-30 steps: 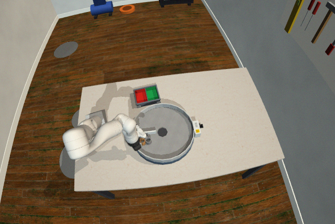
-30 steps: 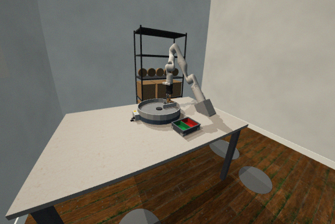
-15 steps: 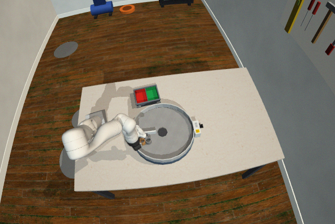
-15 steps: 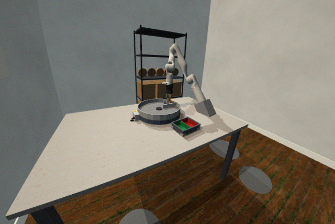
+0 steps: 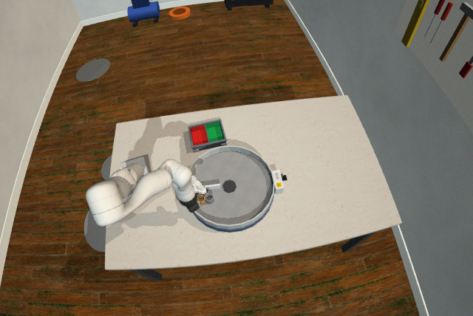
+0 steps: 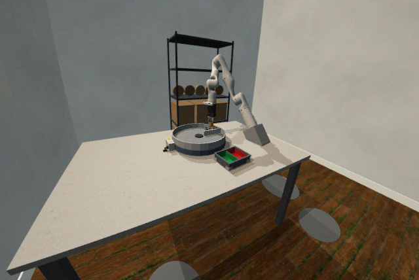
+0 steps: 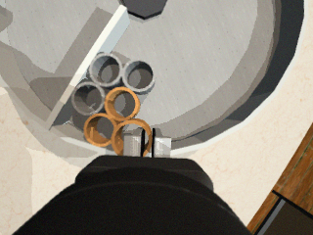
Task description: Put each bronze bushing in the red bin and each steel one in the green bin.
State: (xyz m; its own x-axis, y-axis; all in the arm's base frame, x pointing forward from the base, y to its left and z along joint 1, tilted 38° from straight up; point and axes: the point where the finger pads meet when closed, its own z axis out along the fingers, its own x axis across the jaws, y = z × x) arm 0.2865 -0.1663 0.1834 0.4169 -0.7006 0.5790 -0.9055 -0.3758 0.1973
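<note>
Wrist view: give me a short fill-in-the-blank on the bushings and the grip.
1. The gripper is shut on the wall of a ____ bushing.
2. The turntable carries ____ bushings in all.
3. The steel bushings number ____.
4. The red bin lies next to the ____ bin.

Missing: bronze; six; three; green
</note>
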